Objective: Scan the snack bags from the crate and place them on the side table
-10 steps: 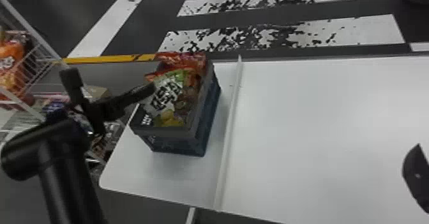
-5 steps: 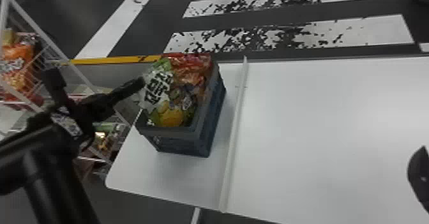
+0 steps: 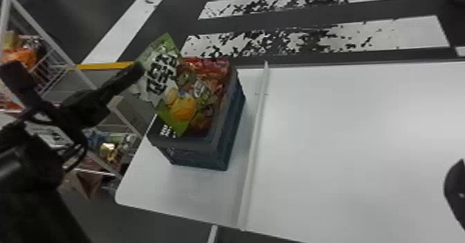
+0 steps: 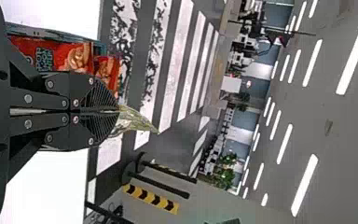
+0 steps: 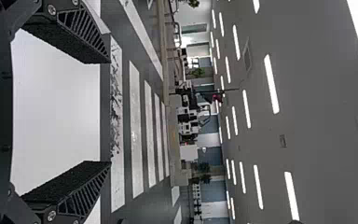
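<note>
Snack bag (image 3: 162,74), green and white: one, tilted over the left part of the crate (image 3: 193,155), its left edge between the fingertips of the left gripper (image 3: 139,68), which is clenched on it. Crate: grey-blue, on the white table (image 3: 346,138), other packets (image 3: 211,71) within. Right gripper (image 3: 456,190): far right, fingers apart, nothing between. Differing from earlier: bag raised, its top now above the crate's rim.

The green snack bag (image 3: 161,72) has risen in the left fingers (image 3: 134,72), its top above the crate (image 3: 200,157).
</note>
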Motion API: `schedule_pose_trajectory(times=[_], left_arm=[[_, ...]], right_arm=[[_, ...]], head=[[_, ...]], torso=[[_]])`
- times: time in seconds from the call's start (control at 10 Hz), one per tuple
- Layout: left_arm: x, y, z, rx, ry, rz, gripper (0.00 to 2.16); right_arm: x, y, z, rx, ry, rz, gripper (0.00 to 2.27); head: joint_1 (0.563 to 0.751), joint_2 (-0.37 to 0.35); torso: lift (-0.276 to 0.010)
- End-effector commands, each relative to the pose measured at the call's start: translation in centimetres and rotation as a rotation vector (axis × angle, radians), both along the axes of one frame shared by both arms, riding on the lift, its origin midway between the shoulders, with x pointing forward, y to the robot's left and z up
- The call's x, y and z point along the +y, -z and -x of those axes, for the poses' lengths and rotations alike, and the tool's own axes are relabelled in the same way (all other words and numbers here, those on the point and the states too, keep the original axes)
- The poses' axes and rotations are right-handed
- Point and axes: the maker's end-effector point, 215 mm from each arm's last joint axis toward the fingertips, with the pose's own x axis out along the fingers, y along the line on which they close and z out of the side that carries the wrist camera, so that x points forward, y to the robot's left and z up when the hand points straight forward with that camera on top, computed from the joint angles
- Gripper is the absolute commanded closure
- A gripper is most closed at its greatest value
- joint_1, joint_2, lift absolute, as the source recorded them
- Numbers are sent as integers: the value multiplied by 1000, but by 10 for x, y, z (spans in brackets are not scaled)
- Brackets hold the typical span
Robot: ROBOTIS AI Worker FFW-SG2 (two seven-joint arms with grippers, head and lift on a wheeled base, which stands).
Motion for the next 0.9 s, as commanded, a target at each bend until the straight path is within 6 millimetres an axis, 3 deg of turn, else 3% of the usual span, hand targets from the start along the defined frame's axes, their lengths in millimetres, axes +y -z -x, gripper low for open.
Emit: schedule_pose_trajectory(times=[0.0, 0.4, 0.6, 0.8], left_arm=[[-14, -29, 15, -55, -2, 3, 2138], [-59, -81, 41, -146, 51, 9, 2138], [-96, -79, 40, -148, 170, 85, 2138], [-144, -42, 30, -65, 306, 184, 2138]], right_arm=[[0, 0, 0, 0, 0, -1, 110], [-1, -4, -2, -14, 3, -3, 110], [-2, -5, -2, -18, 6, -5, 110], [-2, -5, -1, -19, 4, -5, 110]], head=[[695, 343], [695, 304], [695, 278], [695, 211]], torso=[[-94], [-94], [-94], [-94]])
